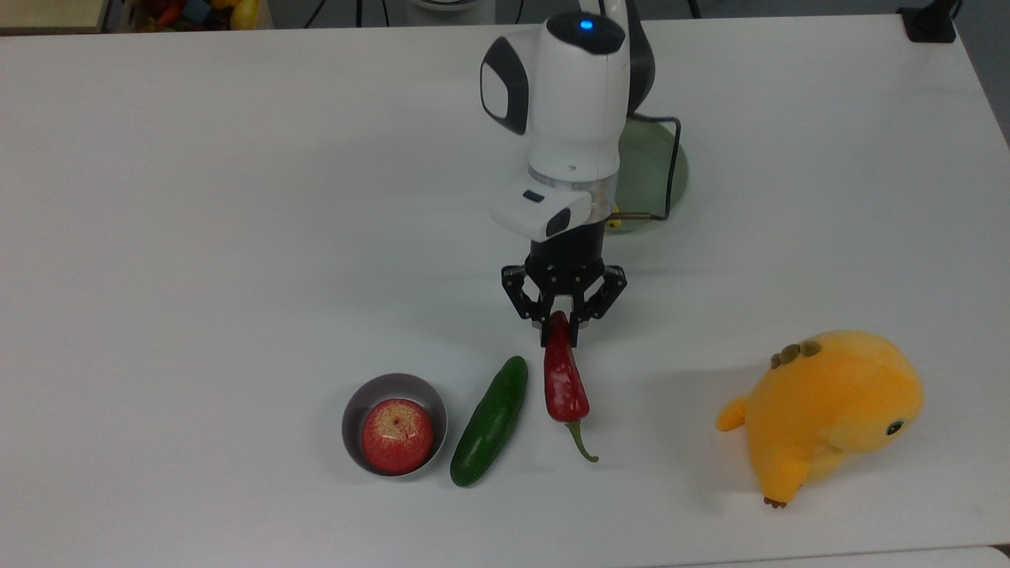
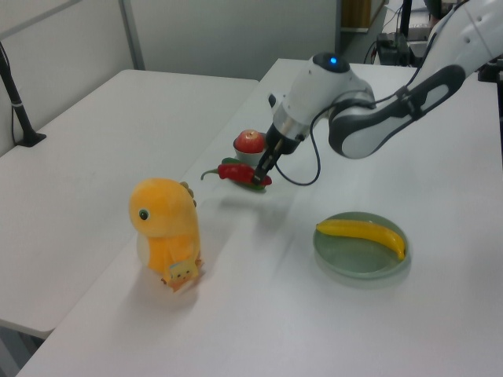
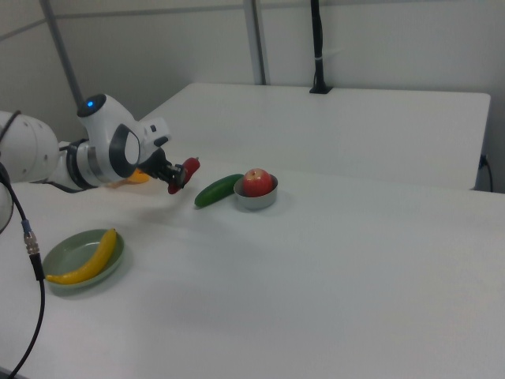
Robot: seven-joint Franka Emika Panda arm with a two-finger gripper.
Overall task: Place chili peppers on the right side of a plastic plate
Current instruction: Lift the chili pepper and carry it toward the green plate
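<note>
No brand, label or lettering is reading clearly on anything here — just a blue light glowing on top of the arm's white wrist housing.

The gripper (image 1: 559,335) is clamping the chili pepper (image 1: 564,383) by its blunt tip, and the pepper is hanging clear of the white table (image 1: 237,237) — in the left view it (image 2: 240,173) is floating above its own shadow, roughly level, with the green stem pointing toward the left view's left. In the top view the pepper is running from the closed fingers down toward the bottom edge, stem curling off to the top view's right.

The cucumber (image 1: 490,421) is lying just beside the pepper on the top view's left, and next to that the grey bowl (image 1: 353,410) is cradling a red apple (image 1: 398,436). The yellow plush toy (image 1: 828,410) is sitting well apart on the top view's right.

The plastic plate (image 2: 354,255) is resting well away from the gripper, carrying a banana (image 2: 363,232); in the right view it (image 3: 67,251) is lying at the right view's lower left, below the arm.
</note>
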